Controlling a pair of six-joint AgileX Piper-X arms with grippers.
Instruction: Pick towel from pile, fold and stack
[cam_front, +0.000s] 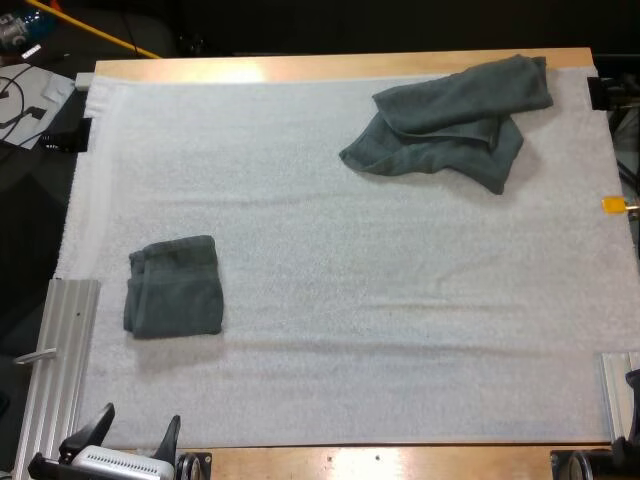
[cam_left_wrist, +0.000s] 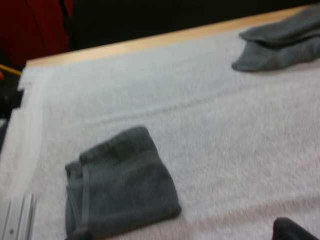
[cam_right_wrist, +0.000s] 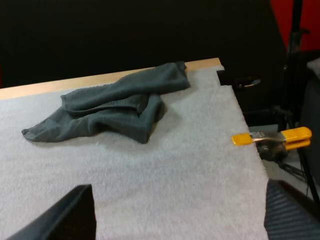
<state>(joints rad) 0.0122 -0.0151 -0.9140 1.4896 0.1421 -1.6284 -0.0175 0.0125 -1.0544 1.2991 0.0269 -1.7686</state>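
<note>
The left gripper (cam_front: 135, 432) sits low at the near edge of the mat (cam_front: 320, 250), its two black tapered fingers (cam_front: 100, 425) spread wide apart with nothing between them. Just beyond it lies the folded towel (cam_front: 175, 287), a compact, roughly square pad of dark grey-green terry. Its layered edges and a stitched hem show along the left side (the corners are soft and rounded rather than crisp). It lies flat on the mat, clear of the fingers. To its left, along the mat's edge, runs a ribbed aluminium rail (cam_front: 58, 350), pale and matte.

The right gripper (cam_right_wrist: 177, 200) hangs over the near right part of the mat, also splayed, its broad dark fingers (cam_right_wrist: 65, 215) well apart and touching nothing. Well ahead of it, at the far right corner of the mat, is the crumpled towel (cam_front: 450, 120). It is of the same grey-green cloth, lying in loose overlapping folds, with one flap reaching the far edge and a tapered tail pointing left.

The mat is white with a fine nubbly pile and covers most of the worktop (cam_front: 330, 66), whose smooth light wood shows as a strip along the far side.
</note>
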